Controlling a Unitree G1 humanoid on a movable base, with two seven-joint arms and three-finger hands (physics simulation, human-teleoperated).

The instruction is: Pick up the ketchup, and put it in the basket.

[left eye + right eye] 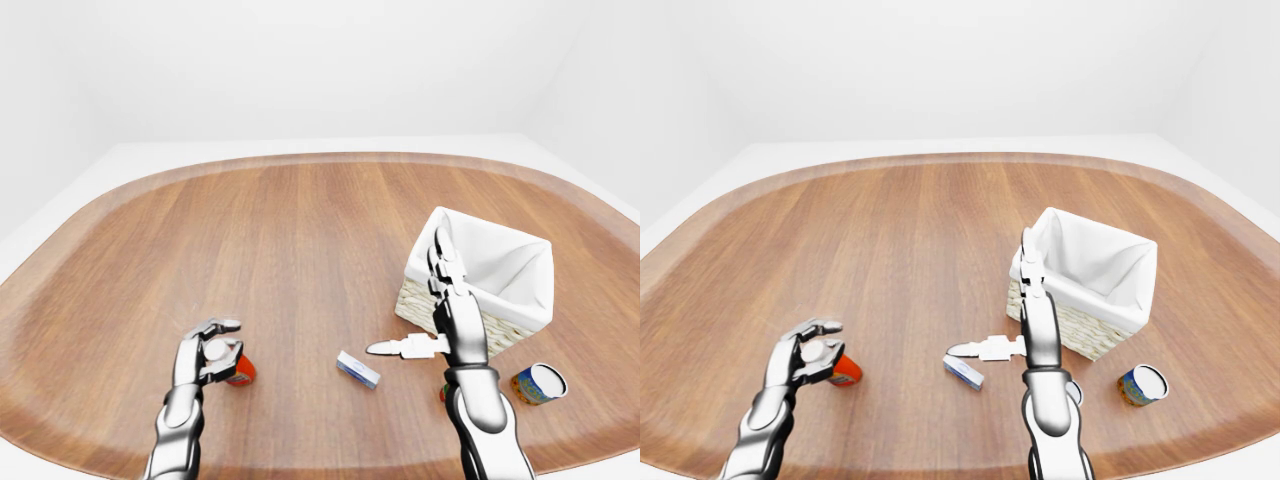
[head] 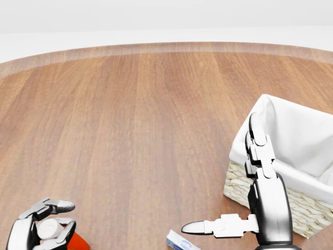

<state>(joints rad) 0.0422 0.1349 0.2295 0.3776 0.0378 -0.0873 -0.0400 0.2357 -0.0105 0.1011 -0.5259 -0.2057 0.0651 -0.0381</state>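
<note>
While grasp was forming: left hand (image 1: 208, 352) had fingers curled about the ketchup bottle (image 1: 240, 371), apparently gripping it.
Ketchup: on the table (image 1: 280, 240), well left of the basket (image 1: 480, 272).
Right hand (image 1: 440, 318): fingers spread, empty, beside the basket.
Remaining: lift, carry, release.

Feed looks bright and evenly lit on my end, flat and sharp everywhere with barely any shadows. Only the table's far edge curves in the head view.
</note>
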